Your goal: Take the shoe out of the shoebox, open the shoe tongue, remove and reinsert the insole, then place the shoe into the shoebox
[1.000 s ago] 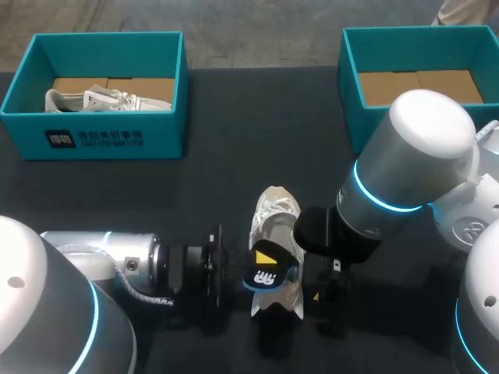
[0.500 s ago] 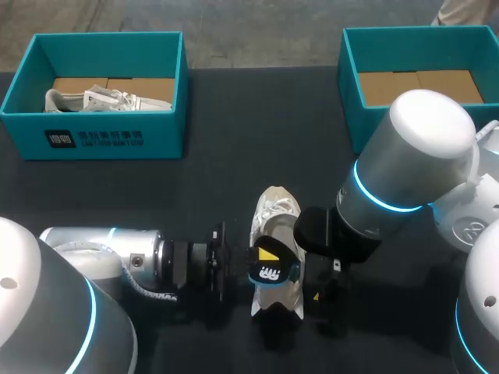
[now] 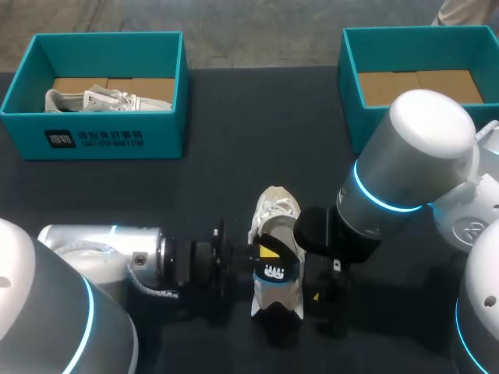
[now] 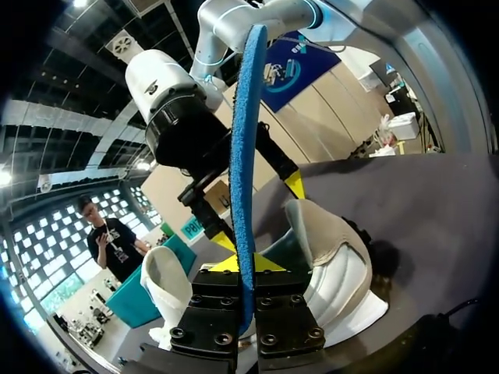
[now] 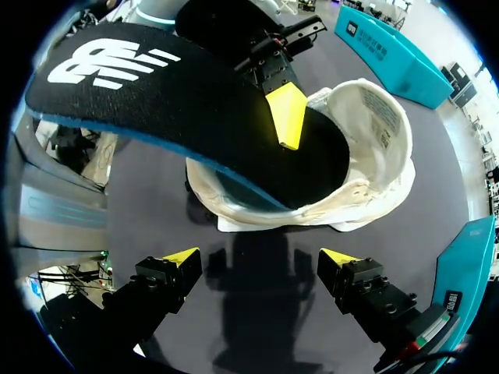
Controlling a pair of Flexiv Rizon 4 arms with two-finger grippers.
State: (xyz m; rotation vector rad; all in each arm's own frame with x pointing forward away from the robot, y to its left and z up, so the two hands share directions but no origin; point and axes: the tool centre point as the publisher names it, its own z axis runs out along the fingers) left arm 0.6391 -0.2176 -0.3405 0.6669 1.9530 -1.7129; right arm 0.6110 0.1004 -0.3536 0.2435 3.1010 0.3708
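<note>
Left hand (image 3: 263,257) has slid toward the right hand over the last second, carrying the insole (image 3: 274,266) with it. The insole was already over the shoe (image 3: 277,212) and still sits over the shoe opening. Left hand is pinching the insole. In the left wrist view the insole (image 4: 243,156) stands edge-on between the fingers, with the shoe (image 4: 331,265) just ahead of them.

From the right wrist, the insole (image 5: 179,101) has its far end dipping into the shoe (image 5: 366,117), while the logo end is tilted up and out of it. Judgement: reinsertion is under way and the insole isn't seated yet.

Right hand (image 5: 261,257) hasn't moved. Its fingers are spread and hold nothing, low over the surface (image 3: 226,156), with the shoe just ahead of it.

Both shoeboxes (image 3: 101,86) sit well beyond both hands, so boxing the shoe is still to do.
</note>
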